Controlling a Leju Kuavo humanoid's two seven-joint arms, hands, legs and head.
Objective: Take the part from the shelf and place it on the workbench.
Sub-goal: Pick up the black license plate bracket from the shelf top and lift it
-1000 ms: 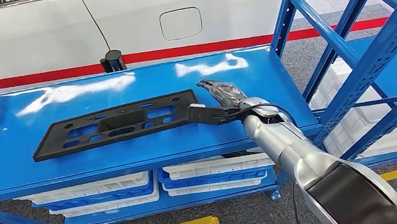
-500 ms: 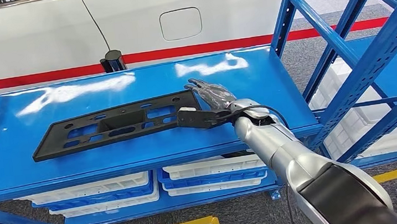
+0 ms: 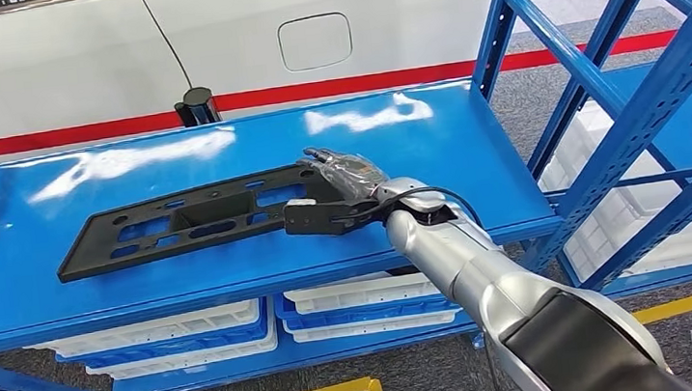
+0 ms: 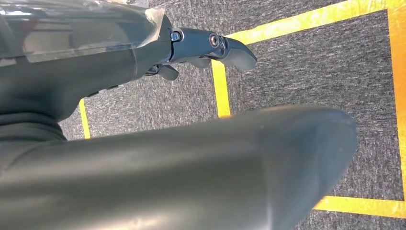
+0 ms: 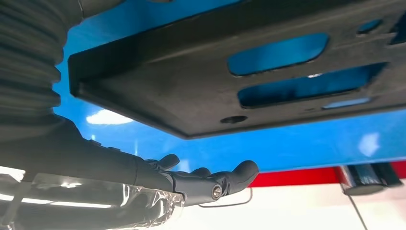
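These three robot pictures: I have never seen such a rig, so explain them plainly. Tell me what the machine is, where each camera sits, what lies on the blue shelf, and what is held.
The machine is a humanoid robot with two silver arms that end in hands. The head view looks forward and down from high on its body. There a long black part with cut-outs lies flat on the blue shelf, in front of a white car. The right hand has reached the part's near end, fingers spread; I cannot tell whether it grips yet. The right wrist view, from a camera behind that hand, shows the same part close up. The left wrist view looks down at grey floor with yellow tape; the left hand hangs there, holding nothing.
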